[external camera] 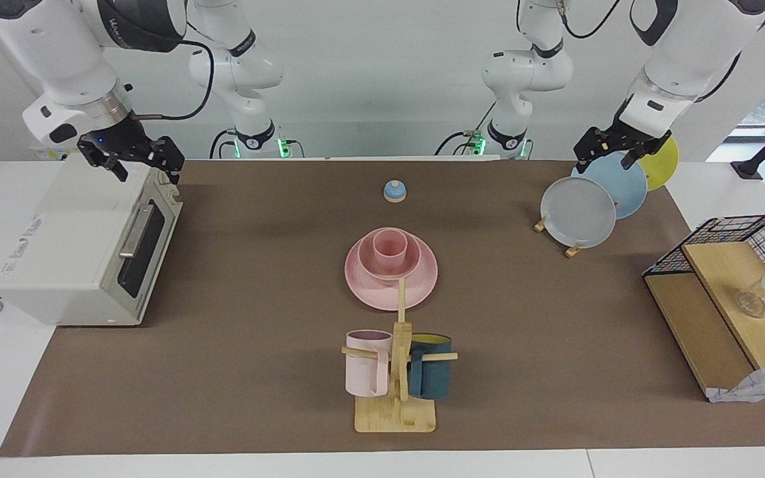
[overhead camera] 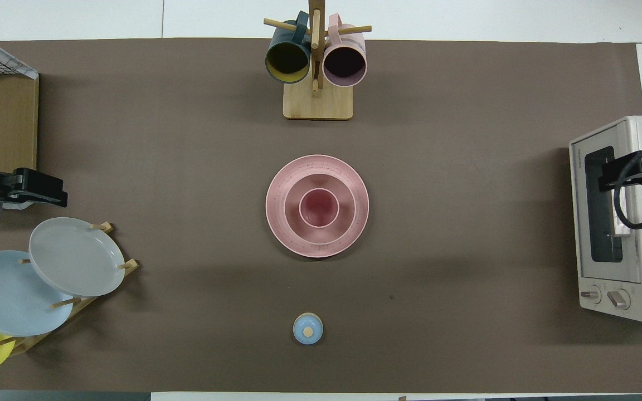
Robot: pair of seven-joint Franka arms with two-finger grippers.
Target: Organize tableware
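Note:
The matte pink set is stacked in the middle of the table. The wide plate [external camera: 422, 284] [overhead camera: 356, 189] lies flat, the bowl [external camera: 364, 265] [overhead camera: 293, 210] sits on it, and the small handleless cup [external camera: 389, 253] [overhead camera: 319, 207] stands upright in the bowl. My left gripper [external camera: 606, 158] [overhead camera: 56, 192] is open and empty, up over the plate rack at the left arm's end. My right gripper [external camera: 149, 174] [overhead camera: 606, 175] is open and empty, up over the toaster oven at the right arm's end. Both are well away from the set.
A wooden mug tree [external camera: 396, 411] with a pale pink handled mug [external camera: 364, 365] and a dark blue mug [external camera: 430, 375] stands farther out than the set. A small blue bell [external camera: 394, 191] sits nearer the robots. There is also a rack with grey [external camera: 578, 211], blue and yellow plates, a toaster oven [external camera: 77, 245], and a wooden shelf with wire basket [external camera: 721, 292].

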